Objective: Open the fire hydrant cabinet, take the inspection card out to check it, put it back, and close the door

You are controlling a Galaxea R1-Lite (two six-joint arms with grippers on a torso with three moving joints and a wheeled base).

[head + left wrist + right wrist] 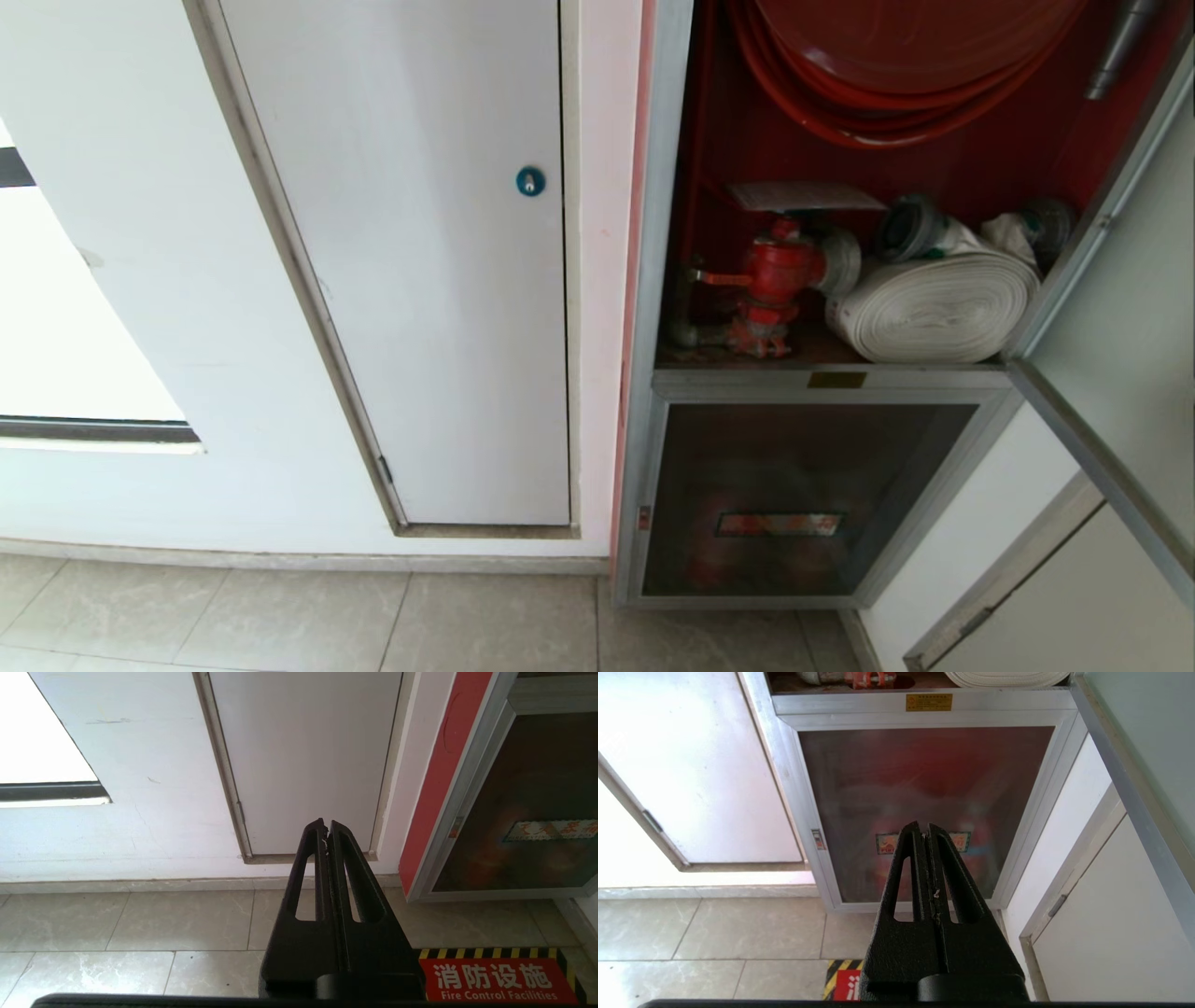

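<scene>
The fire hydrant cabinet (pixel 665 187) stands open, showing its red interior with the hose reel (pixel 896 56). The door (pixel 1130 308) is swung out to the right, its pale inner face towards me. The inspection card (pixel 805 196), a thin white sheet, lies flat on top of the red valve (pixel 775 271), beside the rolled white hose (pixel 934 308). Neither arm shows in the head view. My left gripper (pixel 326 826) is shut and empty, low over the floor tiles before the white panel door. My right gripper (pixel 923 828) is shut and empty, low before the lower glass door (pixel 924 807).
A white panel door with a blue round lock (pixel 529 181) is left of the cabinet. The lower glass door (pixel 794 495) with a red label is closed. A red floor sign (pixel 495 980) lies before the cabinet. Another white panel (pixel 1074 607) sits under the open door.
</scene>
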